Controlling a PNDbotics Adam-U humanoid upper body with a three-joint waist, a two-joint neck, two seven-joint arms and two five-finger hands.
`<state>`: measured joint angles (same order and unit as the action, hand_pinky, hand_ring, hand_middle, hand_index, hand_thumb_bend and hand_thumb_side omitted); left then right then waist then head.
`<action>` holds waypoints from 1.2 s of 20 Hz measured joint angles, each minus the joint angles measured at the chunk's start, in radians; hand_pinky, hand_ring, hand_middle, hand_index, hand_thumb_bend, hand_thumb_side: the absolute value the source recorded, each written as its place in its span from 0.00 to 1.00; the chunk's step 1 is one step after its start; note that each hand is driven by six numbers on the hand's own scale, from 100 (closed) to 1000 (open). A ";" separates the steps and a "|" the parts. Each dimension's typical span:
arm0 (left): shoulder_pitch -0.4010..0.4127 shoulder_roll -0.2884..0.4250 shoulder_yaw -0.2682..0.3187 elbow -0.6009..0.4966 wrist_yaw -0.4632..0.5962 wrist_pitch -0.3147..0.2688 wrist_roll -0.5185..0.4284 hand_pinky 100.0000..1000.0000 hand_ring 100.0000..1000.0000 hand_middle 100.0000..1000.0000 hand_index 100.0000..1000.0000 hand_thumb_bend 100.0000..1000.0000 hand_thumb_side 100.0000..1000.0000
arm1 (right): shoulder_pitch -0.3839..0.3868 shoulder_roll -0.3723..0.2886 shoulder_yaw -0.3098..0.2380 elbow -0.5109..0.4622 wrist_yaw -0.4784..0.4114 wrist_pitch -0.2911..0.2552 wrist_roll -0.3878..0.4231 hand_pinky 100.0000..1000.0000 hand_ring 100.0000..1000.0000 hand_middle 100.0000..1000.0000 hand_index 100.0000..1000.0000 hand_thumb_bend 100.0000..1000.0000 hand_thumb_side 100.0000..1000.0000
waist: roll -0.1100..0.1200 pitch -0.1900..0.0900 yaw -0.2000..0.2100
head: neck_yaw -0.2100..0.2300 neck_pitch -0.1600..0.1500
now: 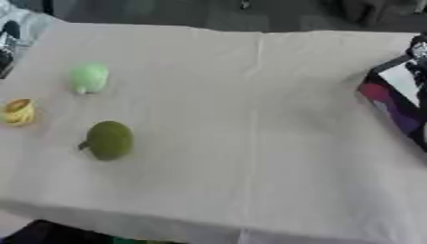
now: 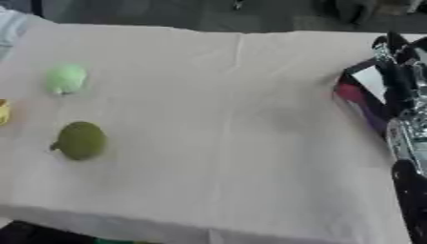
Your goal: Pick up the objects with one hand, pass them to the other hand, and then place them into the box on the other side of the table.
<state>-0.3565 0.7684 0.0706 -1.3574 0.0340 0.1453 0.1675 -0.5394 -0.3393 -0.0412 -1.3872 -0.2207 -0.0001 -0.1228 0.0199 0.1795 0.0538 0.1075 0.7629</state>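
**Left eye view: three objects lying at frame left, box at the right edge**

You are looking down on a table [image 1: 250, 119] draped in a pale cloth. Three things are sitting on the left side of the frame, apart from one another: a light green object [image 1: 88, 77] in the upper left, a small yellow object [image 1: 18, 112] at the left edge just below it, and a dark olive-green fruit [image 1: 108, 140] with a short stem lower down. Nothing is touching them.

At the right edge, the box [image 2: 367, 95] is showing its dark rim with purple and red on its side. Your right arm [image 2: 407, 138] is reaching along that edge above the box; its hand is blurred, so I cannot tell how the fingers are standing. Your left hand is partly showing at the upper left edge.
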 measured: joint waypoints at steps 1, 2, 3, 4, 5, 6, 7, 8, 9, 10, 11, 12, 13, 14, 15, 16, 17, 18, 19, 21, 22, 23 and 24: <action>-0.006 0.018 -0.007 0.019 -0.011 0.007 -0.031 0.94 0.69 0.71 0.83 0.36 0.55 | -0.003 -0.001 0.000 0.000 0.002 0.000 0.000 1.00 0.96 0.92 0.94 0.00 0.50 | 0.000 0.000 -0.001 | 0.001 0.000; -0.014 0.035 -0.013 0.036 -0.024 0.011 -0.066 0.94 0.70 0.71 0.83 0.38 0.52 | -0.006 -0.002 0.001 0.000 0.003 0.000 0.001 1.00 0.96 0.92 0.94 0.00 0.50 | 0.000 0.000 -0.001 | 0.002 -0.001; -0.022 0.050 -0.018 0.054 -0.039 0.015 -0.102 0.94 0.70 0.71 0.83 0.38 0.52 | -0.007 -0.005 0.004 0.000 0.005 0.001 0.002 1.00 0.96 0.92 0.94 0.00 0.50 | -0.001 0.001 -0.001 | 0.004 -0.001; -0.029 0.065 -0.020 0.071 -0.054 0.017 -0.137 0.94 0.71 0.72 0.83 0.39 0.50 | -0.007 -0.008 0.006 0.000 0.005 0.002 0.003 1.00 0.96 0.92 0.94 0.00 0.50 | -0.001 0.001 -0.001 | 0.005 -0.001; -0.036 0.078 -0.021 0.088 -0.071 0.018 -0.170 0.94 0.72 0.72 0.83 0.40 0.49 | -0.008 -0.010 0.006 0.000 0.006 0.002 0.003 1.00 0.96 0.92 0.94 0.00 0.50 | -0.001 0.002 -0.001 | 0.009 -0.001; -0.042 0.091 -0.022 0.104 -0.086 0.017 -0.202 0.93 0.72 0.73 0.83 0.42 0.47 | -0.009 -0.010 0.006 0.000 0.006 0.003 0.004 1.00 0.96 0.92 0.94 0.00 0.50 | -0.001 0.004 -0.001 | 0.014 -0.001; -0.049 0.102 -0.024 0.121 -0.101 0.016 -0.233 0.93 0.73 0.73 0.83 0.43 0.46 | -0.012 -0.010 0.007 0.001 0.006 0.003 0.005 1.00 0.96 0.92 0.94 0.00 0.51 | -0.002 0.008 -0.001 | 0.018 -0.001; -0.055 0.113 -0.024 0.137 -0.116 0.012 -0.264 0.93 0.74 0.74 0.84 0.45 0.44 | -0.014 -0.010 0.008 0.001 0.006 0.003 0.006 1.00 0.96 0.92 0.94 0.00 0.51 | -0.002 0.010 -0.001 | 0.023 -0.001; -0.059 0.122 -0.024 0.150 -0.133 0.009 -0.292 0.93 0.74 0.74 0.84 0.45 0.43 | -0.016 -0.011 0.010 0.001 0.007 0.003 0.007 1.00 0.96 0.92 0.94 0.00 0.51 | -0.002 0.013 -0.001 | 0.027 -0.001; -0.063 0.132 -0.025 0.161 -0.150 0.005 -0.321 0.93 0.75 0.74 0.84 0.47 0.41 | -0.016 -0.012 0.012 0.002 0.007 0.003 0.008 1.00 0.96 0.92 0.94 0.00 0.51 | -0.003 0.016 -0.001 | 0.033 -0.002; -0.068 0.141 -0.025 0.173 -0.166 0.001 -0.350 0.93 0.75 0.74 0.84 0.48 0.40 | -0.018 -0.015 0.012 0.003 0.008 0.003 0.010 1.00 0.96 0.92 0.94 0.00 0.51 | -0.003 0.019 -0.001 | 0.040 -0.002; -0.075 0.149 -0.025 0.186 -0.181 -0.002 -0.379 0.93 0.76 0.75 0.84 0.49 0.39 | -0.022 -0.018 0.013 0.005 0.009 0.004 0.011 1.00 0.96 0.92 0.94 0.00 0.51 | -0.003 0.022 0.000 | 0.045 -0.004; -0.081 0.156 -0.025 0.199 -0.196 -0.006 -0.410 0.92 0.77 0.75 0.84 0.50 0.38 | -0.024 -0.019 0.013 0.006 0.010 0.004 0.012 1.00 0.96 0.92 0.94 0.00 0.51 | -0.004 0.025 0.000 | 0.050 -0.008; -0.088 0.164 -0.025 0.211 -0.210 -0.009 -0.440 0.92 0.77 0.75 0.84 0.53 0.36 | -0.025 -0.020 0.013 0.006 0.010 0.005 0.012 1.00 0.96 0.92 0.94 0.00 0.51 | -0.006 0.027 0.001 | 0.052 -0.011; -0.094 0.172 -0.025 0.223 -0.224 -0.013 -0.469 0.92 0.78 0.76 0.84 0.54 0.36 | -0.027 -0.020 0.015 0.006 0.011 0.005 0.012 1.00 0.96 0.92 0.94 0.00 0.51 | -0.008 0.030 0.002 | 0.055 -0.012; -0.102 0.178 -0.025 0.237 -0.238 -0.017 -0.498 0.92 0.79 0.76 0.84 0.55 0.34 | -0.030 -0.021 0.017 0.006 0.011 0.005 0.013 1.00 0.96 0.92 0.94 0.00 0.51 | -0.010 0.033 0.002 | 0.058 -0.016; -0.109 0.183 -0.025 0.252 -0.252 -0.020 -0.526 0.92 0.79 0.76 0.84 0.56 0.33 | -0.033 -0.021 0.018 0.006 0.012 0.005 0.013 1.00 0.96 0.92 0.94 0.00 0.51 | -0.010 0.036 0.003 | 0.059 -0.019; -0.116 0.187 -0.025 0.267 -0.266 -0.024 -0.554 0.91 0.80 0.77 0.84 0.57 0.30 | -0.033 -0.022 0.018 0.006 0.013 0.005 0.014 1.00 0.96 0.92 0.94 0.00 0.51 | -0.010 0.037 0.003 | 0.061 -0.021; -0.123 0.191 -0.025 0.278 -0.281 -0.026 -0.581 0.91 0.80 0.77 0.84 0.58 0.29 | -0.034 -0.023 0.018 0.007 0.014 0.005 0.014 1.00 0.96 0.92 0.94 0.00 0.51 | -0.010 0.038 0.003 | 0.064 -0.023; -0.136 0.193 -0.025 0.301 -0.318 -0.030 -0.626 0.89 0.81 0.77 0.84 0.59 0.25 | -0.036 -0.026 0.018 0.007 0.014 0.005 0.015 1.00 0.96 0.92 0.94 0.00 0.51 | -0.011 0.040 0.003 | 0.069 -0.027; -0.140 0.193 -0.025 0.312 -0.339 -0.031 -0.644 0.89 0.81 0.78 0.84 0.59 0.21 | -0.038 -0.026 0.018 0.007 0.014 0.005 0.015 1.00 0.96 0.92 0.94 0.00 0.51 | -0.011 0.041 0.003 | 0.071 -0.027; -0.144 0.193 -0.026 0.320 -0.363 -0.031 -0.658 0.88 0.82 0.78 0.84 0.59 0.18 | -0.038 -0.026 0.018 0.007 0.014 0.005 0.016 1.00 0.96 0.92 0.94 0.00 0.52 | -0.013 0.042 0.003 | 0.075 -0.027; -0.146 0.193 -0.029 0.328 -0.390 -0.030 -0.669 0.88 0.82 0.78 0.84 0.59 0.15 | -0.038 -0.026 0.018 0.007 0.014 0.006 0.016 1.00 0.96 0.92 0.94 0.00 0.52 | -0.015 0.043 0.003 | 0.077 -0.027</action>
<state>-0.5027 0.9619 0.0416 -1.0297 -0.3555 0.1154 -0.5010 -0.5777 -0.3651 -0.0228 -1.3803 -0.2064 0.0055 -0.1064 0.0049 0.2223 0.0569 0.1842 0.7360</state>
